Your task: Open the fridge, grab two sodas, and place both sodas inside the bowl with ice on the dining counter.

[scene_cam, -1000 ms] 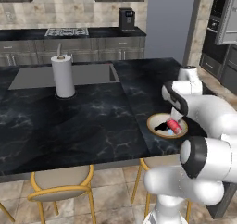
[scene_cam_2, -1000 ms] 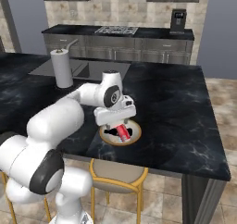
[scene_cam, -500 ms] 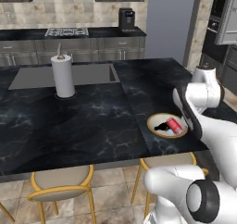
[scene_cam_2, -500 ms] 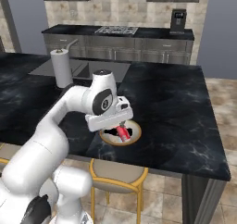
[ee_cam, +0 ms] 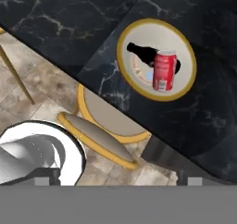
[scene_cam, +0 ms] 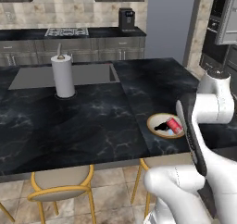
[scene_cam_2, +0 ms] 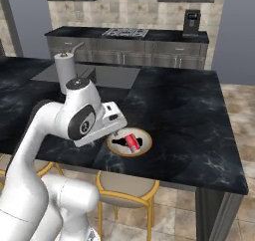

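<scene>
Black white-veined marble dining counter [scene_cam: 92,121] carrying tan-rimmed shallow bowl [ee_cam: 185,91] near its stool-side edge, red can [ee_cam: 164,70] and dark bottle [ee_cam: 146,54] lying inside. Gripper jaws wide apart, empty, above yellow-framed stool [ee_cam: 104,126].

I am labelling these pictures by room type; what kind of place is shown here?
A home kitchen, rendered: a black marble island counter with an inset grey sink, a gas stove top on the back counter, and yellow-framed stools.
</scene>
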